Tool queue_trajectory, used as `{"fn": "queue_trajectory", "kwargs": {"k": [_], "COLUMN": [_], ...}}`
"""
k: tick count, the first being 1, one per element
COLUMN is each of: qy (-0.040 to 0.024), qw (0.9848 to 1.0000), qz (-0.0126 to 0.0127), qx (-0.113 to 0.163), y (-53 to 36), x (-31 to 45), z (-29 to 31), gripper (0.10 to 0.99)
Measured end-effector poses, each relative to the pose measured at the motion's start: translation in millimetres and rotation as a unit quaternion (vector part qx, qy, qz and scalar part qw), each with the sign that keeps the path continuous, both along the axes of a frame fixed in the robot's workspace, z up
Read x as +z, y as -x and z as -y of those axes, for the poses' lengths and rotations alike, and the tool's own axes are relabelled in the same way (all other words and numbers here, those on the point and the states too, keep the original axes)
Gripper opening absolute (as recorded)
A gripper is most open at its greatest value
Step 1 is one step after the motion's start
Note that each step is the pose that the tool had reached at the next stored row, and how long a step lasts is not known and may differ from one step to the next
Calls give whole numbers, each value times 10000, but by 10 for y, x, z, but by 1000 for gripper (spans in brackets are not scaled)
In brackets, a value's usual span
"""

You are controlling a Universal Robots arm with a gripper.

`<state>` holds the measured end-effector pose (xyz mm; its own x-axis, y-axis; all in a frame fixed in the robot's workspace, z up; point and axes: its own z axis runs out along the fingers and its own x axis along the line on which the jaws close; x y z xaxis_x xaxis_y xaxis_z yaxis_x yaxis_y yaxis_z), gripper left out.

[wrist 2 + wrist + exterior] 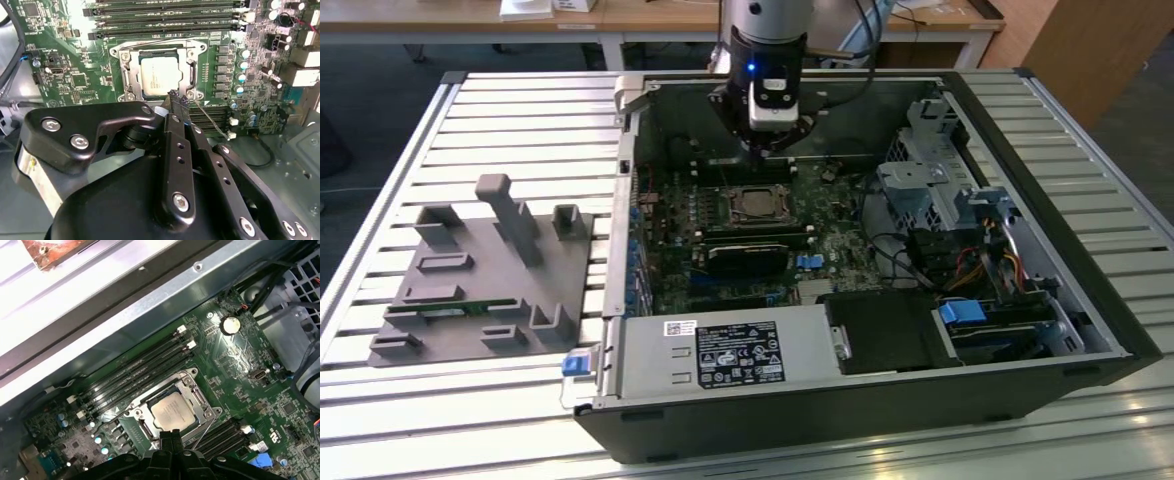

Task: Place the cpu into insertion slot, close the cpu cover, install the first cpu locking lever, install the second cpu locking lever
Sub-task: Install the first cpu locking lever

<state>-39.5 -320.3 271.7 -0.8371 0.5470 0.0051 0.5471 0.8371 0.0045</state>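
The cpu (159, 75), a pale square chip, lies flat in the insertion slot (122, 55) on the green board, also seen in the first wrist view as the cpu (172, 412). The silvery cpu cover (186, 75) lies as a frame around the chip. My gripper (177, 97) is shut, and its tips sit at the socket's edge by a corner screw. A thin wire lever (212, 120) runs out from that corner, away from the socket. In the exterior view the gripper (765, 148) hangs inside the open case, just behind the socket (754, 207).
Long black memory slots (165, 20) run beside the socket. A black block (747, 255) sits in front of it, a power supply (720, 355) nearer still. A drive cage (934, 180) and cables fill the exterior view's right. A grey fixture tray (480, 270) lies left of the case.
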Motion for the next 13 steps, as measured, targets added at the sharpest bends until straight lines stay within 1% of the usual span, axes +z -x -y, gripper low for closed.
{"fn": "queue_trajectory", "kwargs": {"k": [6,13], "qy": [0,0], "qw": [9997,9987], "qz": [0,0], "qx": [236,512], "y": [0,0], "x": [0,0], "z": [0,0], "gripper": [106,106]}}
